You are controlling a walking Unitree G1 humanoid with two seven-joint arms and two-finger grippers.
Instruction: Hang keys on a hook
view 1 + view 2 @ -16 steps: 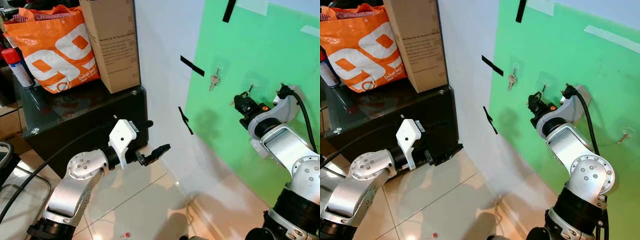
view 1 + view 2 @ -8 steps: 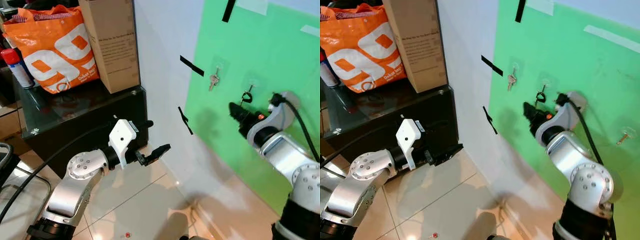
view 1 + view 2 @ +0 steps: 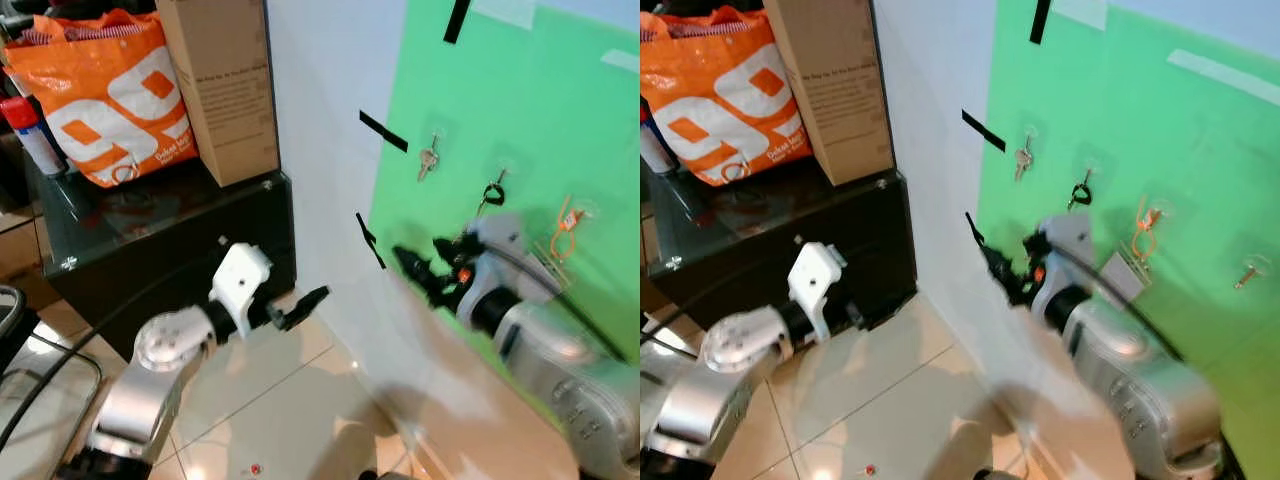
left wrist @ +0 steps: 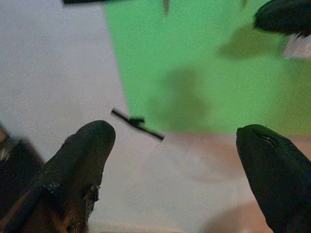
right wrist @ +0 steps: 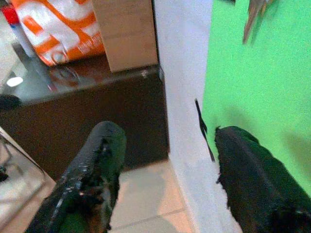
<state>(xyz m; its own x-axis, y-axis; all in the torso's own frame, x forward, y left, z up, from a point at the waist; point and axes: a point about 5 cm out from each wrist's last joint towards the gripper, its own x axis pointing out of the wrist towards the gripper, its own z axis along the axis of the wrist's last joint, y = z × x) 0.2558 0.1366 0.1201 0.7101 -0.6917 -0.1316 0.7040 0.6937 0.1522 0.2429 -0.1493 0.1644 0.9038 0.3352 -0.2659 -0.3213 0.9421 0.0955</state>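
A large bright green panel (image 3: pixel 520 110) covers the wall on the right of the scene; a plain white wall section (image 3: pixel 320 120) lies to its left, with strips of black tape (image 3: pixel 384 131) stuck across both. At the far left stands a low black cabinet with a glossy glass top, serving as the table (image 3: pixel 150 240). On it stand a tall brown cardboard box (image 3: pixel 220 80), an orange-and-white shopping bag (image 3: pixel 105 95) and, at the far left edge, a white spray can with a red cap (image 3: pixel 30 130). The floor is glossy beige tile (image 3: pixel 270 400).

The right gripper (image 3: pixel 420 270) is in the air in front of the lower part of the green panel, apart from it and motion-blurred. In the right wrist view the two black fingers stand wide apart with nothing between them: jaws open, empty.

The left gripper (image 3: pixel 300 300) is held low, over the floor in front of the table. In the left wrist view its jaws are likewise spread wide and empty.

On the green panel, small clear hooks sit in a row. A silver key (image 3: pixel 428 160) hangs on the leftmost hook. A dark key ring (image 3: pixel 492 193) hangs on the next hook (image 3: pixel 500 172) to the right. An orange key tag on a loop (image 3: pixel 567 218) hangs on the one after that.
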